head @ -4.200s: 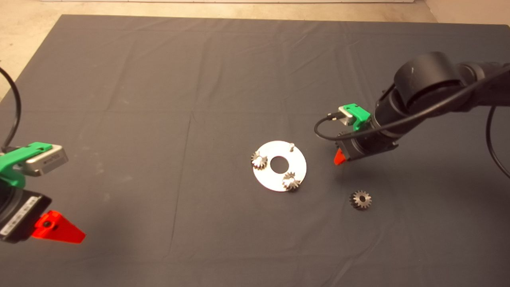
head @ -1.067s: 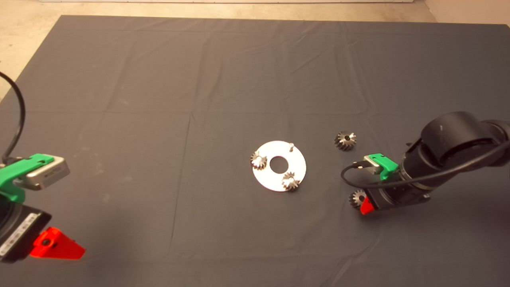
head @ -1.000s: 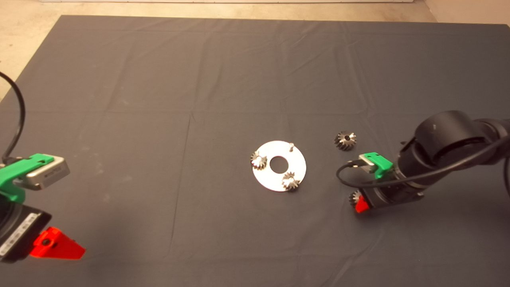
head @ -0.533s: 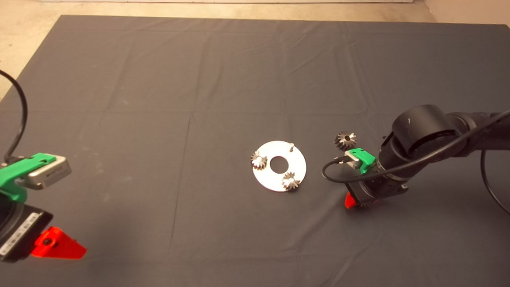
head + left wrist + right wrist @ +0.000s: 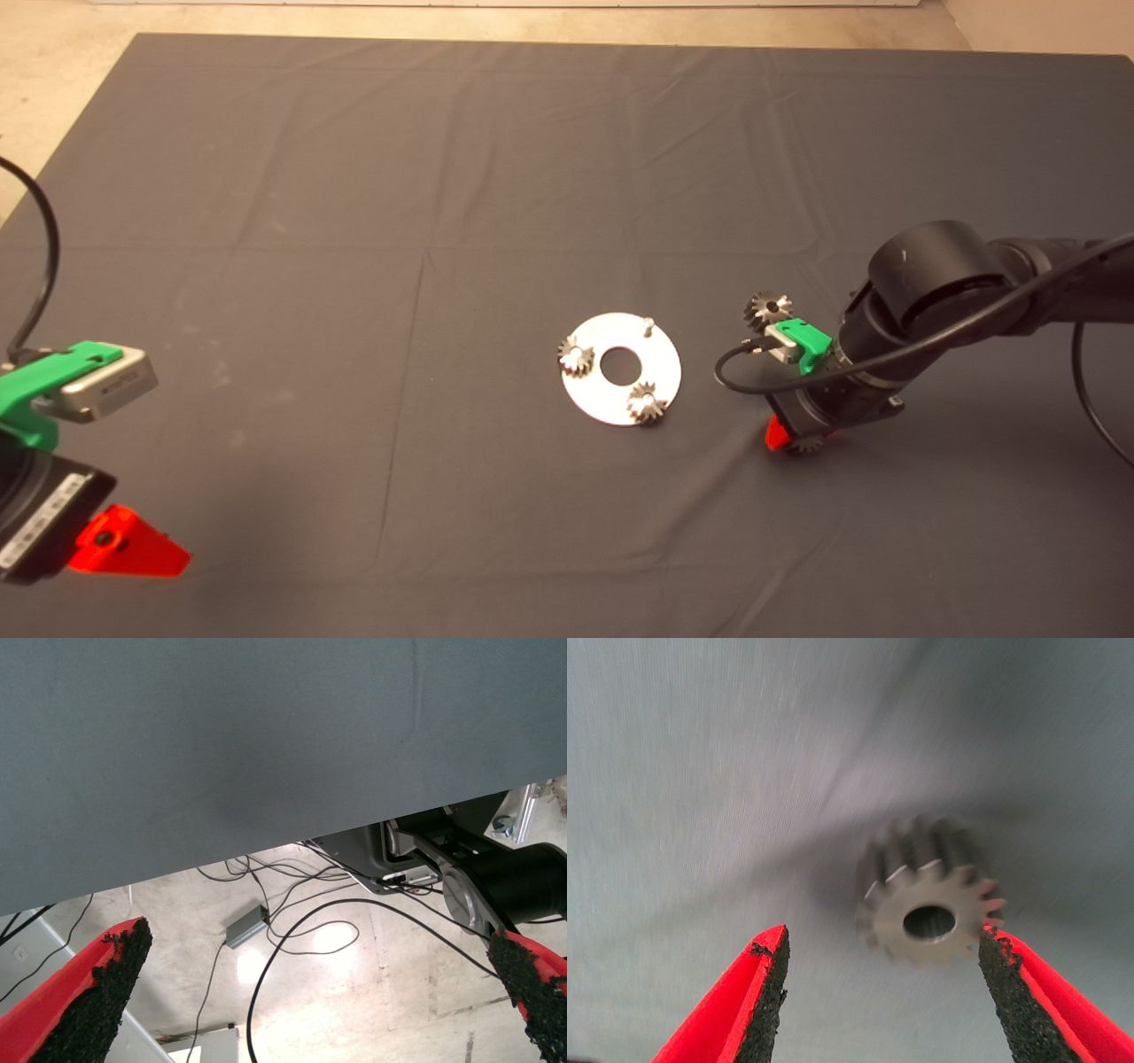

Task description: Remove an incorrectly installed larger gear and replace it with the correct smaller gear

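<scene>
Nearest to us, at the table's near left corner, our left hand is hanging parked off the mat's edge. It is released, fingers spread wide, and past the mat it is looking at bare floor with loose cables.

Moving in from the near edge toward the right side of the table, our right hand is hovering low over the smaller gear. It too is released. The smaller gear is lying flat on the dark mat, bore facing up, between the two red fingers. It is sitting much closer to one pad than the other, and we cannot tell whether that pad is touching the teeth.

A little farther in, near the table's middle, the round metal disc is lying flat. It is carrying one shiny gear on its near side and another on its left side. A bare pin is standing on its far side.

Beyond the right hand, the larger gear is resting on the mat off the disc's far right side, just beside our green wrist camera mount.
</scene>
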Tool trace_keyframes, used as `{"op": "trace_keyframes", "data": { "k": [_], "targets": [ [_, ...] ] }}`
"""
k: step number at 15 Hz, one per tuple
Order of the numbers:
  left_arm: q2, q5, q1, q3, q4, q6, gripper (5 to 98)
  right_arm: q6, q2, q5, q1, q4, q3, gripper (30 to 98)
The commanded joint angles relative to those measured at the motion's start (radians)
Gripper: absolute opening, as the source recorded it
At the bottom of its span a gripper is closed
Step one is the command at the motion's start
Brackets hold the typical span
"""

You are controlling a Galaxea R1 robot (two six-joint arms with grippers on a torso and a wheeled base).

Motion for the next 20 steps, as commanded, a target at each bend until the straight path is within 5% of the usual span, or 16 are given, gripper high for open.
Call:
{"op": "trace_keyframes", "data": {
  "k": [1, 7, 20],
  "targets": [
    [0.001, 0.133, -0.010, -0.009, -0.013, -0.005, 98.2, -0.008, -0.025, -0.015, 0.074, -0.029, 0.016, 57.3],
    [0.004, 0.133, -0.010, -0.009, -0.013, -0.005, 98.2, -0.006, -0.045, -0.015, 0.122, 0.034, 0.050, 57.3],
    [0.001, 0.133, -0.010, 0.004, -0.013, -0.008, 98.2, 0.026, -0.091, -0.010, 0.105, 0.042, 0.105, 57.3]
  ]
}}
